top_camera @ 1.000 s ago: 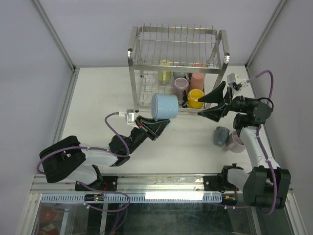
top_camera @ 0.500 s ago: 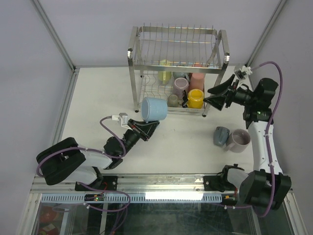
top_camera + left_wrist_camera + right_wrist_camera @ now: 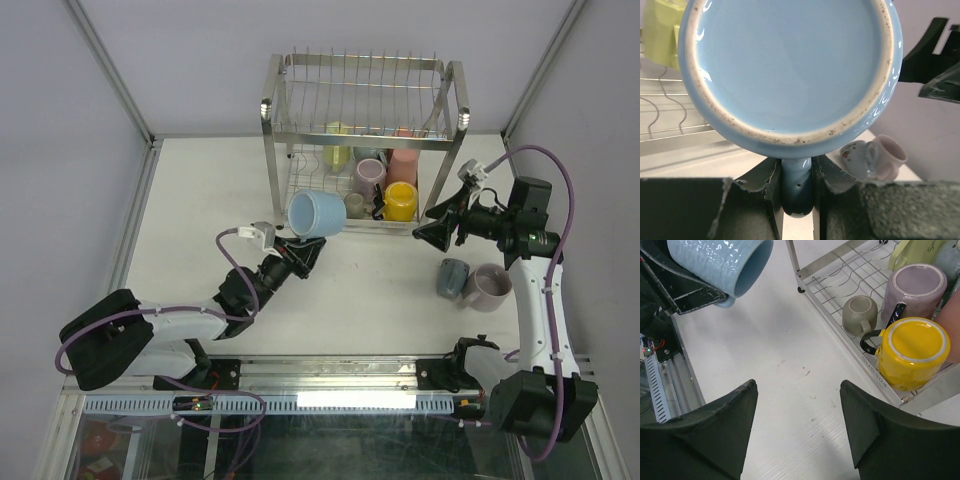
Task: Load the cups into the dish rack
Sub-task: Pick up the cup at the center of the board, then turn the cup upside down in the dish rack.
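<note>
left gripper [image 3: 797, 176] clamped on blue mug [image 3: 790, 70] handle | right gripper [image 3: 797, 407] apart, empty | risk: mug swivels, clips dish rack [image 3: 268, 135] post

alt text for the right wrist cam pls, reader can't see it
The right gripper hangs open and empty over the white table; at upper right, the dish rack's lower tier holds a yellow mug, a mauve mug and a small grey mug. At top left the left gripper holds a light blue mug.
</note>
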Robot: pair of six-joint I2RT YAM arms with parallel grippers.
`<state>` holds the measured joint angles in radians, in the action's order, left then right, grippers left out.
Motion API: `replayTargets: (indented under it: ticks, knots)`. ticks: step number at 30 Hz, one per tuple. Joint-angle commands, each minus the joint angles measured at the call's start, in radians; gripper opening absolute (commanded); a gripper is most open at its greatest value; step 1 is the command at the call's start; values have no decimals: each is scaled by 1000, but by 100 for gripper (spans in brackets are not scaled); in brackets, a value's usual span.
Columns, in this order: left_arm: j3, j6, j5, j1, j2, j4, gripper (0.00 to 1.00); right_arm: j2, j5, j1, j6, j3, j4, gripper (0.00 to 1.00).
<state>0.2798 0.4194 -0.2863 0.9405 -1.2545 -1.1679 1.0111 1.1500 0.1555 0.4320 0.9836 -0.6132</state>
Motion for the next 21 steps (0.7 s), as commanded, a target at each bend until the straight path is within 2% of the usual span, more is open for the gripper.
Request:
replayTargets:
  ticks: [1,13,21]
  knots:
    - [132,-153,-54,-7,26,35,0,-15,-15,12,84,3,-45,70]
    - [318,-341,-143,-9,-148,120,0,6,-9,13,96,-11,-48,70]
    - [419,-343,-145,-73,-281,128,0,12,-11,13,103,-9,-55,70]
